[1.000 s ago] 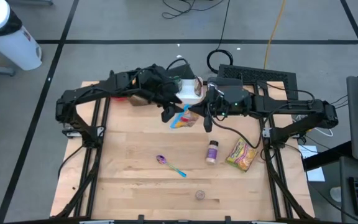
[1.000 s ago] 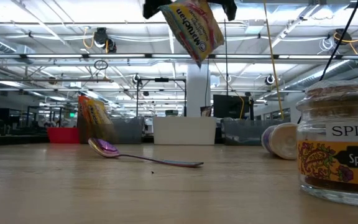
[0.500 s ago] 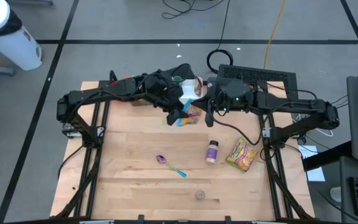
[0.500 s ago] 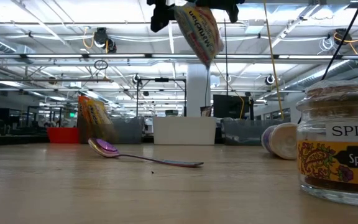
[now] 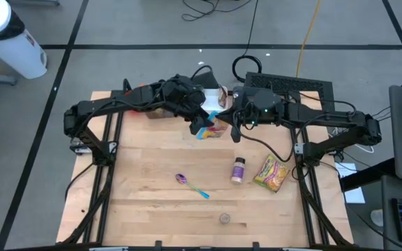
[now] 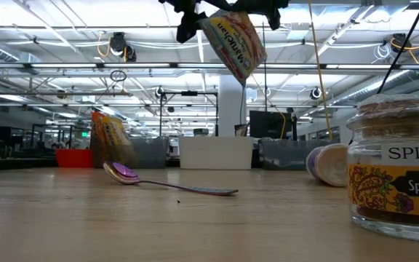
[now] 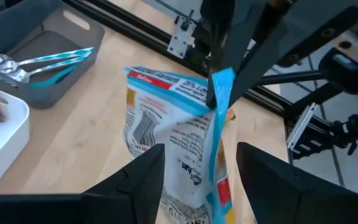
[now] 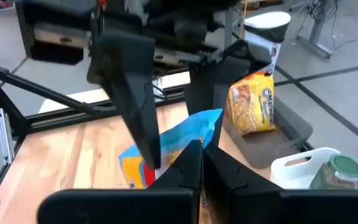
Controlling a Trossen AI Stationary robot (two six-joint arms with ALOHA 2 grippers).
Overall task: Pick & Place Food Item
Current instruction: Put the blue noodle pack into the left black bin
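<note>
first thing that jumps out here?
The ramen packet hanging in mid-air above the table's far side. The right gripper is shut on its blue top edge, while the left gripper stands open around it. Next, the spice jar looms close in the low view, right.

Purple-bowled spoon (image 5: 190, 184) is seen mid-table. Spice bottle (image 5: 238, 169) is laid on its side to the spoon's right; yellow snack packet (image 5: 271, 173) just beyond it. Small spice jar (image 5: 225, 219) is stood nearer the front edge than the spoon.
</note>
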